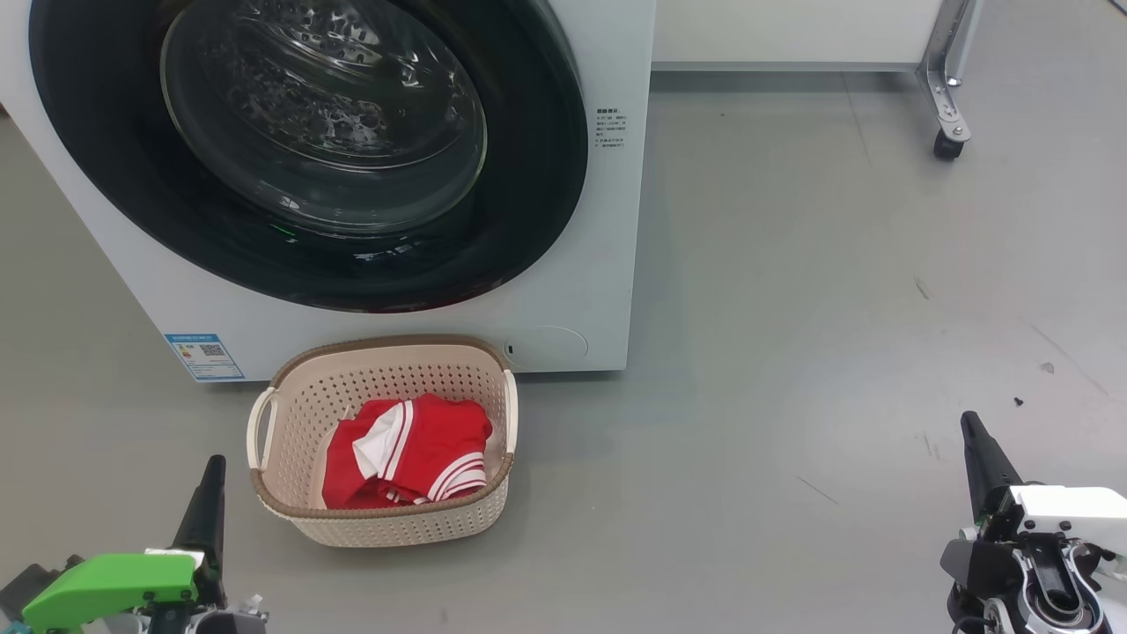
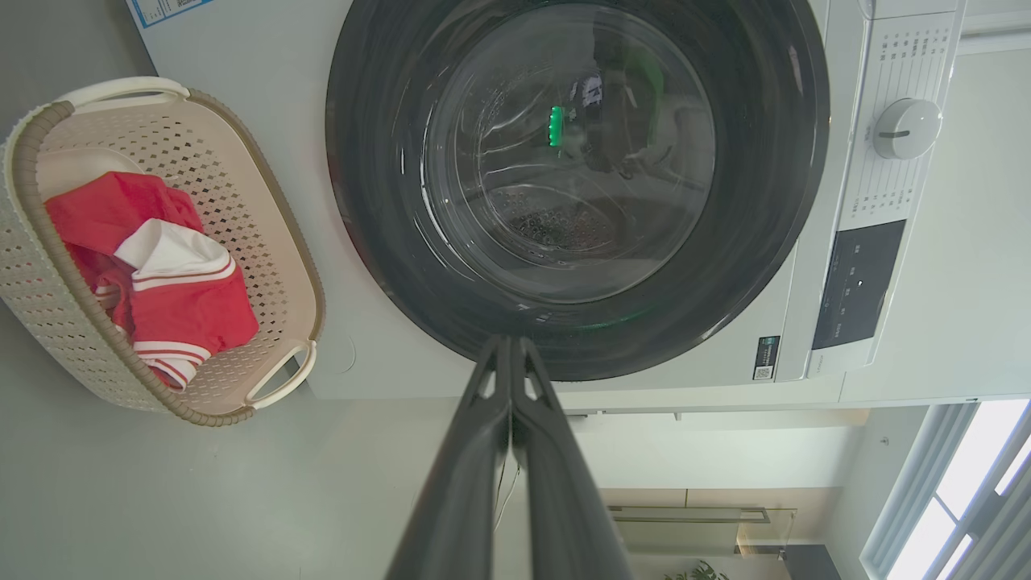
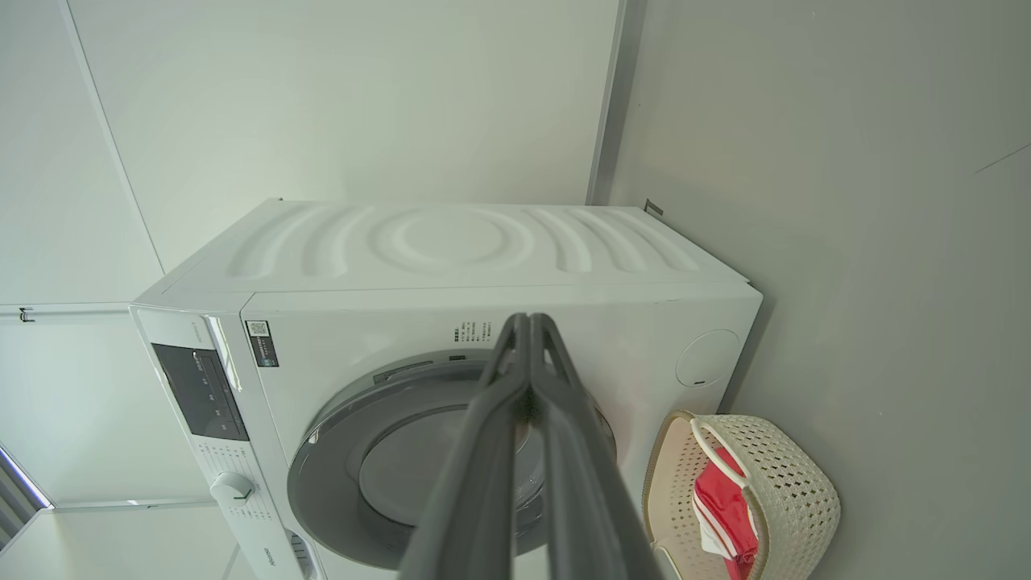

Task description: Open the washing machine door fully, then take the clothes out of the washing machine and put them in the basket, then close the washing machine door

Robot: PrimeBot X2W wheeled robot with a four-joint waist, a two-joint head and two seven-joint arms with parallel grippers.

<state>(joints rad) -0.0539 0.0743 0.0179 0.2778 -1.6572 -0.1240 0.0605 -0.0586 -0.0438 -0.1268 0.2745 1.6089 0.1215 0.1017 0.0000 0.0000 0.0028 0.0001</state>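
Lower left in the head view, the left gripper (image 1: pixel 214 467), clenched and empty, sits just beside the basket (image 1: pixel 387 342) holding the red clothes (image 1: pixel 414 449), the right gripper (image 1: pixel 974 436), likewise clenched, well apart at lower right; beyond, upper left, the washing machine door (image 1: pixel 106 132) looks shut, nearer the left arm

1. The washing machine (image 1: pixel 572 264) has a smooth white casing with a soft sheen; whether it is metal or plastic cannot be told.
2. The washing machine door (image 1: pixel 308 150) is a glossy black ring around a clear, reflective glass bowl.
3. The basket (image 1: pixel 290 414) is matt cream perforated plastic with a brown woven-look rim.
4. The clothes (image 1: pixel 423 449) are creased red cloth with white trim.
5. The floor (image 1: pixel 792 308) is grey, smooth and matt, lightly scuffed.
6. The left gripper (image 2: pixel 510 342) and right gripper (image 3: pixel 529 318) have dark, matt, smooth jaws.
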